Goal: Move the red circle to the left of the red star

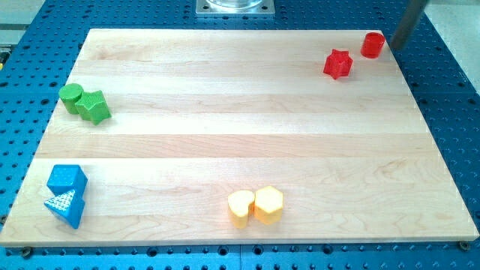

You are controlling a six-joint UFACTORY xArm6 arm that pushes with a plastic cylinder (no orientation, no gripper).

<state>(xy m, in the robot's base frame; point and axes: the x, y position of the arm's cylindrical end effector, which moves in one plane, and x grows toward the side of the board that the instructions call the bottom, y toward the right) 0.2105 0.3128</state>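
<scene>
At the far right corner of the pale wooden worktop (pixel 225 112), my tip (pixel 391 43), a bare rod with no claw to spread or pinch, sits just right of the small red plastic circle (pixel 372 45), which lies up-right of the red plastic star (pixel 337 64).

Red star (pixel 337 64) is sitting nr the top-right corner of the board (pixel 225 90), w/ the red circle (pixel 372 45) lying just to its upper right, not touching, & my tip (pixel 394 45) is resting further right of the star, just beside the circle's far side. Far to the star's left & a bit lower, green circle (pixel 71 97) & green star (pixel 94 107) are sitting touching, the green star being nearer. Below-left of the red star, yellow hexagon (pixel 268 204) is touching a yellow block (pixel 241 208) on its left, while furthest off a blue block (pixel 67 178) is sitting directly above a blue triangle (pixel 64 206).
</scene>
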